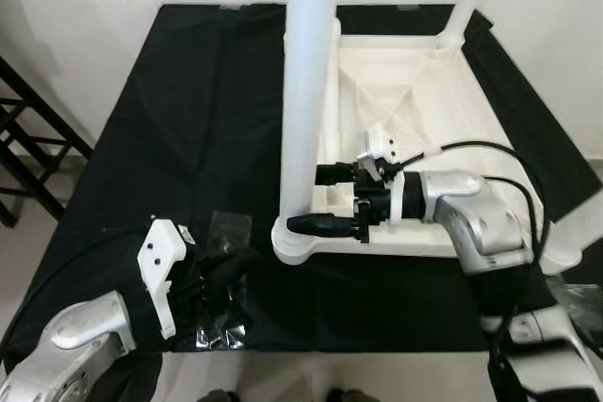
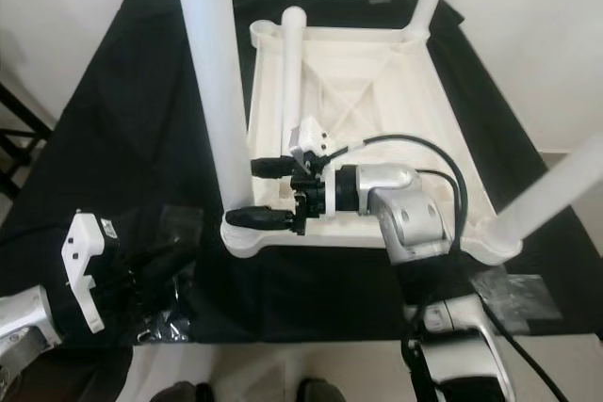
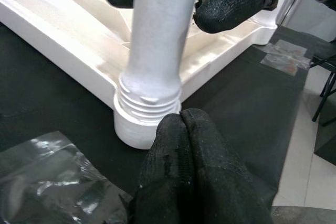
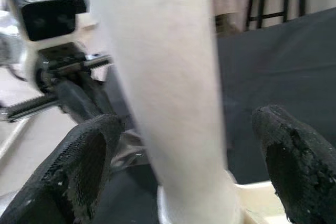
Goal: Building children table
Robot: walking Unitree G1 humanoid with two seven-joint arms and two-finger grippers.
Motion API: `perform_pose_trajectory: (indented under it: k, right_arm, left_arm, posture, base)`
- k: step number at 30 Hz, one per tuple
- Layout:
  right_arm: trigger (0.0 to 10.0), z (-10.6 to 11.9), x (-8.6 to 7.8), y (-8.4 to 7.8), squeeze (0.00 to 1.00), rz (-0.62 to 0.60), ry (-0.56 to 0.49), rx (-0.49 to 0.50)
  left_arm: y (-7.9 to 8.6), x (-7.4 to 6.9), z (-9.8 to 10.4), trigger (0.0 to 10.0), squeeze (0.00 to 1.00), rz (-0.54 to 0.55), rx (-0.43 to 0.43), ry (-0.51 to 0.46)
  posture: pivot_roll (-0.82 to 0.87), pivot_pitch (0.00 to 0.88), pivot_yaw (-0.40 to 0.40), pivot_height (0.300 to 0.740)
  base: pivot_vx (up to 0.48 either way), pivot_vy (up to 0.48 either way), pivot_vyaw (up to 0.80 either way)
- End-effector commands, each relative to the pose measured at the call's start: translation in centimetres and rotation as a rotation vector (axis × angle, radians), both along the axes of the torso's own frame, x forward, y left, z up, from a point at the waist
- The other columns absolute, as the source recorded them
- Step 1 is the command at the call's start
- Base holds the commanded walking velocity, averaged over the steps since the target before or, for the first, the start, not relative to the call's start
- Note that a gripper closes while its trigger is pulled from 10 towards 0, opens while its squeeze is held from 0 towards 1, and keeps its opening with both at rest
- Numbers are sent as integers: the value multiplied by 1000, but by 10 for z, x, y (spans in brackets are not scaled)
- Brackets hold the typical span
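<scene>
We see even, bright indoor light; the white table leg blurs up close, and the black cloth stays matte.

right fingers apart, left fingers together

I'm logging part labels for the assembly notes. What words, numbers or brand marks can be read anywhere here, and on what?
None can be read.
The white table top and the table leg between the right gripper's open fingers carry no print.
A small pale sticker beside the left gripper, above the plastic bag: too small to read.
The black cloth bears no text.
</scene>
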State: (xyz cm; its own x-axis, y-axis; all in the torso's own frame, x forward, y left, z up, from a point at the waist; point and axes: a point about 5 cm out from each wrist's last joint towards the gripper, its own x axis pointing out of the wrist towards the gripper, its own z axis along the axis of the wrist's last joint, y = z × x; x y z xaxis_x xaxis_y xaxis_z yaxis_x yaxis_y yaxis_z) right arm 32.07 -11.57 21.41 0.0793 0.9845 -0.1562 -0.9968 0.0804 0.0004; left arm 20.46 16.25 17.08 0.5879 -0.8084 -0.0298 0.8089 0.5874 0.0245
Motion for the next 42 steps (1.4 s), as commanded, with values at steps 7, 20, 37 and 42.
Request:
perform_pose_trajectory:
  k: [7,20,37,42]
  right_arm:
    - [0,8,22,-1,0,-6,-4,69]
    - [0,-35,-2,2,0,-305,-22,23]
    - [0,-66,-55,10,0,-1012,-55,-23]
    - [10000,-63,-57,14,0,-997,-64,-21]
  left_arm:
    - [-1,-1,-5,10000,0,0,-3,16]
    - [-2,-3,-5,10000,0,-9,-11,18]
    - [4,-4,-2,10000,0,-5,-6,17]
    - [4,-4,-2,10000,0,-1,-5,15]
  posture:
    - [128,165,-32,740]
    - [108,176,-50,740]
    - [101,194,-40,740]
    - [99,195,-39,740]
  base:
    - [0,0,0]
    - [0,0,0]
    - [0,0,0]
    - [0,0,0]
